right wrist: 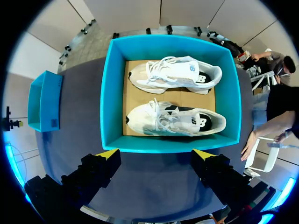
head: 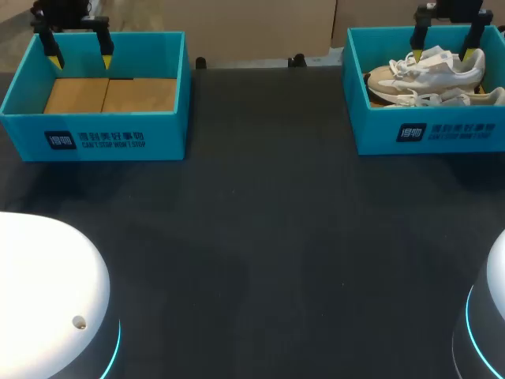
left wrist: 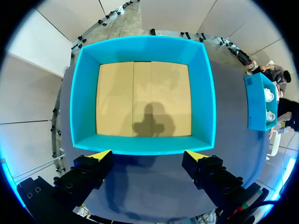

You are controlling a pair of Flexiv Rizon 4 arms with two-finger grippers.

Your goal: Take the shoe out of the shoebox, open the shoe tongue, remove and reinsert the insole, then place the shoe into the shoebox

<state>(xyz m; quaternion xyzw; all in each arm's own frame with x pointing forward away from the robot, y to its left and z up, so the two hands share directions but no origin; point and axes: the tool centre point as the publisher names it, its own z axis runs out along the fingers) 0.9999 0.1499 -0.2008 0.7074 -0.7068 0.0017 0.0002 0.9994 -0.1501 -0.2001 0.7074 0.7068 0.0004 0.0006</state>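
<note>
Dark desk (head: 260, 237) before you is carrying two teal boxes at its far corners. Your left end effector (head: 80, 61) is hanging open above the left box (head: 95, 138), its cardboard floor showing. Your right end effector (head: 443, 56) is hanging open above the shoebox (head: 430, 134). Inside it, one white shoe (right wrist: 175, 119) is standing beside a second shoe (right wrist: 173, 73), toes pointing the same way.

Dark grey matte tabletop (head: 260, 237), flat. At 10 o'clock on it, by the far edge, sits an open-topped teal cardboard box (head: 170, 118). Its floor (head: 110, 95) is bare brown cardboard in two panels. The near wall carries dark print.
</note>
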